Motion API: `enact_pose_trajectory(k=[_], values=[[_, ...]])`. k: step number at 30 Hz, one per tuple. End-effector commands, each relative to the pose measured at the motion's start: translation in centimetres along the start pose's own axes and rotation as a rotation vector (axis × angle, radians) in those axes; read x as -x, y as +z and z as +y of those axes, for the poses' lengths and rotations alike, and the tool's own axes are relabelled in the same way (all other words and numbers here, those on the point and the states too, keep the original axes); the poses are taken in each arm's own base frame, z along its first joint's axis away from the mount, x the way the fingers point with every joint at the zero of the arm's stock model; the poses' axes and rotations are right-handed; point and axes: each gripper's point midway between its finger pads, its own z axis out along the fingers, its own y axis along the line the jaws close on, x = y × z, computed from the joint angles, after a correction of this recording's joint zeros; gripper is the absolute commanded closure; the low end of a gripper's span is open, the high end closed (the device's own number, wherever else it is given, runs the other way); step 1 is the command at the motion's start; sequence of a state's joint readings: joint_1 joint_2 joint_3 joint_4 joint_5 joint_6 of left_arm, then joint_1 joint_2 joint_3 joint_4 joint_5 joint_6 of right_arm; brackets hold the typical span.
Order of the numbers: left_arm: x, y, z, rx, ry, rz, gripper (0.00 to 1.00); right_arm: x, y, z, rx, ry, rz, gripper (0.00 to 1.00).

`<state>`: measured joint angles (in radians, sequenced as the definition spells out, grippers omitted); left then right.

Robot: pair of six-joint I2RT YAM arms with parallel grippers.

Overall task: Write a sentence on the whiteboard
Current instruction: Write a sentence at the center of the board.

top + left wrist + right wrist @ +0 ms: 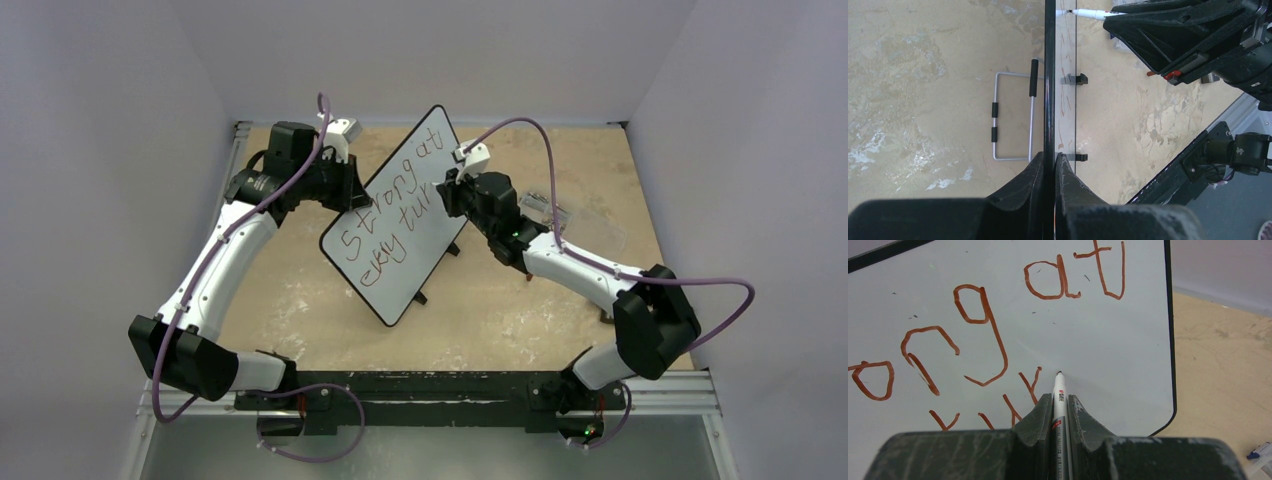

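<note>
Outstretched, right end effector (1060, 400) touches marker (1058, 385) tip to upright whiteboard (1128, 340)

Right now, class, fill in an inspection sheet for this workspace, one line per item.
Surface: mottled beige tabletop.
Job's things: whiteboard standing on edge; sentence in two slanted reddish-brown lines; marker tip at the board.
Clutter: clear plastic box beyond the right arm; wire frame behind the board.
Grippers: left pincer shut on the whiteboard's edge; right pincer shut on the marker.
Cables: purple cables loop along both arms.
Surroundings: plain pale walls.
</note>
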<state>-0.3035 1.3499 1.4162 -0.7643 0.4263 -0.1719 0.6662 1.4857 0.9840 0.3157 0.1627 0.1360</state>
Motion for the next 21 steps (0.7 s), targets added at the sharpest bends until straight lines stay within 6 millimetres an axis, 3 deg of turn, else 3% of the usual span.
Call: enact_pose_trajectory(k=[1,14,21], values=[[1.6,-0.3,0.7,0.043,0.099,-0.06,1.0,0.9,0.2,0.7,0.03,0.038,-0.044,1.0],[1.7,-0.6,0.6,0.047,0.102,-0.069,1.0,-2.7,-0.5,0.0,0.014,0.05,0.022,1.0],[1.7,-0.7,0.5,0.045,0.104,-0.071,1.0,-2.9,-0.7,-0.1,0.011,0.052,0.025,1.0]])
